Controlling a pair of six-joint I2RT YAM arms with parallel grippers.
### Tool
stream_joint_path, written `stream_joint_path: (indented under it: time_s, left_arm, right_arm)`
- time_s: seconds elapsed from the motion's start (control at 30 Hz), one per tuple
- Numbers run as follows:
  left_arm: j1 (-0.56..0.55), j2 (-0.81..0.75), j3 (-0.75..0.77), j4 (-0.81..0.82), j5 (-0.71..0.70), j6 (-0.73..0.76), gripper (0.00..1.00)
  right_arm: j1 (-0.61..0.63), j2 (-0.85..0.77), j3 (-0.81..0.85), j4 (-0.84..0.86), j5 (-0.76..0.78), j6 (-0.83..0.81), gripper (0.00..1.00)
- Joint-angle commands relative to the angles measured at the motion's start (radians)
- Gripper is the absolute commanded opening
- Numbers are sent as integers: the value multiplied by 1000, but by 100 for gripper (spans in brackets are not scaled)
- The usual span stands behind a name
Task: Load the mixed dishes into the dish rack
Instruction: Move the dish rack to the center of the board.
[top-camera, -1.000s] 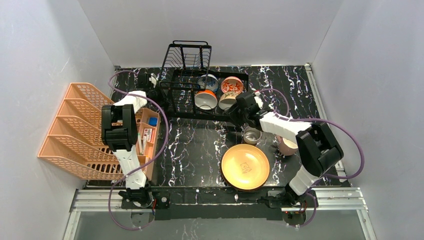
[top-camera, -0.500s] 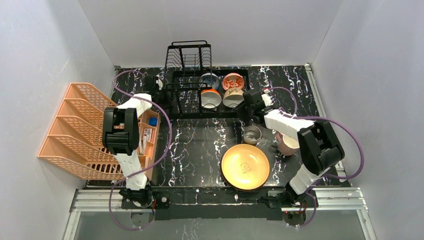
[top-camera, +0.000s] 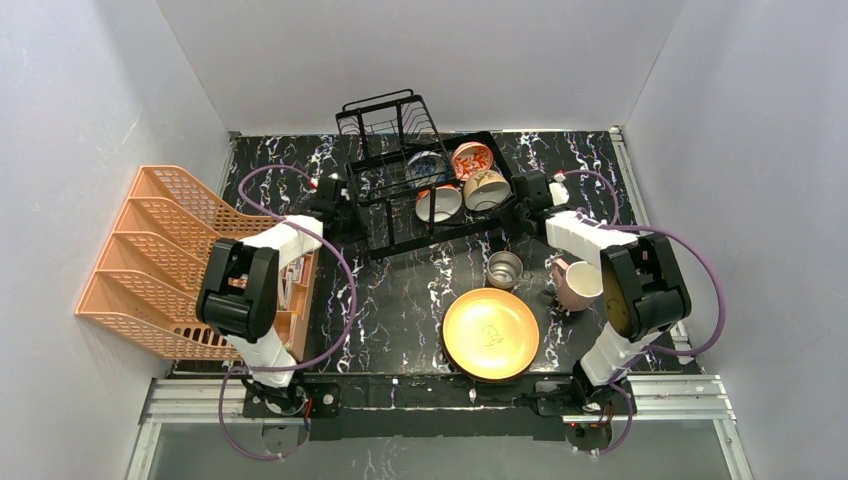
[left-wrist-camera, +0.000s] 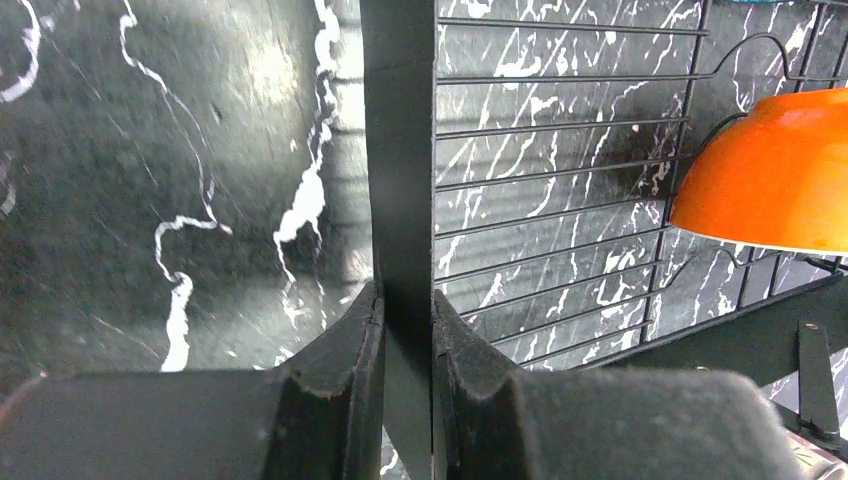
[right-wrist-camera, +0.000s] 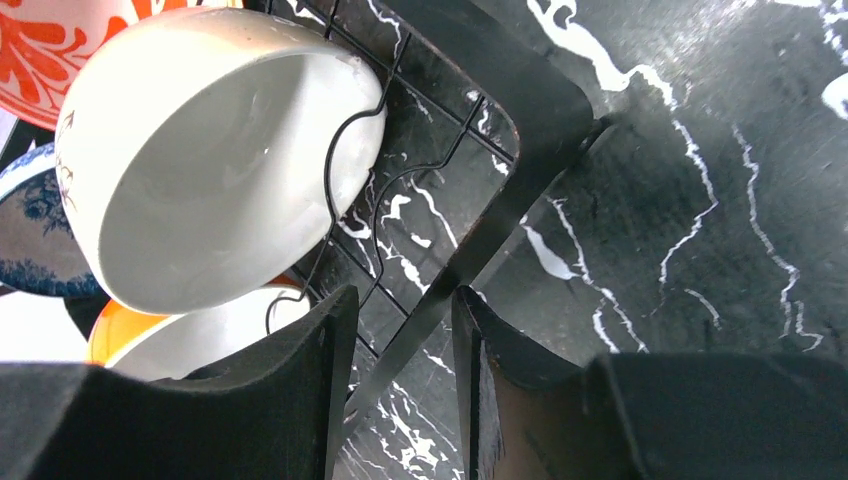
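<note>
Dish rack sits at the far middle of the marble table, skewed, its right end farther back than its left. Four bowls lie in its lower tier:
- blue-patterned bowl and red floral bowl at the back
- orange-backed bowl and white bowl in front of them, both tipped on their sides against the wires

Left gripper is at the rack's left end. In the wrist view its fingers are clamped on a flat black upright of the frame, both pads pressed to the bar with no gap showing. The orange-backed bowl hangs just right of that bar, behind the wires.

Right gripper is at the rack's right near corner. In the wrist view the corner's flat rim bar runs aslant between the fingers, and the jaws are closed onto it (the hold looks looser than the left's). The white bowl lies just inside that corner, touching the wire.

Outside the rack, near the right arm:
- steel cup, upright, close to the rack's front
- pink mug to its right
- yellow plate, flat, nearest the bases

Orange lattice rack stands at the far left, well apart from the dishes.
</note>
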Motion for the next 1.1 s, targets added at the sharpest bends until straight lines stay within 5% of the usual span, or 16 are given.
stream_joint_path:
  time_s: [0.0,0.4,0.63,0.77,0.9,1.07]
  left_arm:
    - [-79,-121,-69,102,85,-171,0]
    - [-285,-301,-296,186,-131,-315,0]
    - [-331,-311,-277,179,-173,-315,0]
    - [-331,-319,-238,92,-222,-261,28]
    - [-331,-335,-212,24,-272,-213,43]
    - [-330,-360,-173,-66,-341,-161,51]
  right_arm:
    - [-41,11,63,4,-3,-67,47]
    - [-113,123,223,-16,-165,-250,46]
    - [-131,187,317,-57,-260,-296,46]
    - [-146,202,349,-94,-308,-336,51]
    - [-148,204,378,-142,-327,-372,55]
    - [-149,163,372,-169,-325,-377,57]
